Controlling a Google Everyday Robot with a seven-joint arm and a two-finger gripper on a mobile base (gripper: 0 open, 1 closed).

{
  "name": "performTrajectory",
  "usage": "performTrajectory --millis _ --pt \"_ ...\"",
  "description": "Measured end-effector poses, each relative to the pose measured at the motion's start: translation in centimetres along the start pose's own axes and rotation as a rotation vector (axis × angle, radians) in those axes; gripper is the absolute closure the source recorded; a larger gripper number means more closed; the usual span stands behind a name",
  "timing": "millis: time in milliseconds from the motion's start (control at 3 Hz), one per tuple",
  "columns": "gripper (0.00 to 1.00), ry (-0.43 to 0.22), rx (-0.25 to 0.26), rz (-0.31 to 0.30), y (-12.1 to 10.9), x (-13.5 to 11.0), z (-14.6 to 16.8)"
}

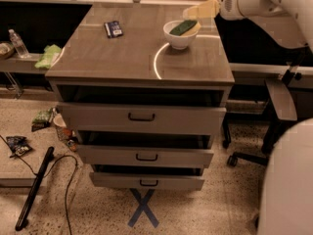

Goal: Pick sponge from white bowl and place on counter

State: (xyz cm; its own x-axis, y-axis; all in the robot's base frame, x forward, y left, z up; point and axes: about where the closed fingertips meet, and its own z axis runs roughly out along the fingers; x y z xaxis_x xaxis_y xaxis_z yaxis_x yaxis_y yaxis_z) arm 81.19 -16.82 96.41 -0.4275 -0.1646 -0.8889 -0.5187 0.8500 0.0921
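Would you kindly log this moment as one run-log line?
phase: pre-grasp | gripper: above far-right rim of white bowl | sponge: in bowl, green face up | counter: no sponge

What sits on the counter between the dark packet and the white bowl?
Only bare counter there, in the camera view. The gripper hangs by the far right rim of the white bowl.
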Motion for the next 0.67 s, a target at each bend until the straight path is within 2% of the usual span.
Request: performTrajectory --millis 333,667 --pt "0.0 -0.011 0.06 0.084 -1.8 -0.3 2.9" --pt "0.0 -0.007 0.057 0.127 -1.6 0.0 5.0"
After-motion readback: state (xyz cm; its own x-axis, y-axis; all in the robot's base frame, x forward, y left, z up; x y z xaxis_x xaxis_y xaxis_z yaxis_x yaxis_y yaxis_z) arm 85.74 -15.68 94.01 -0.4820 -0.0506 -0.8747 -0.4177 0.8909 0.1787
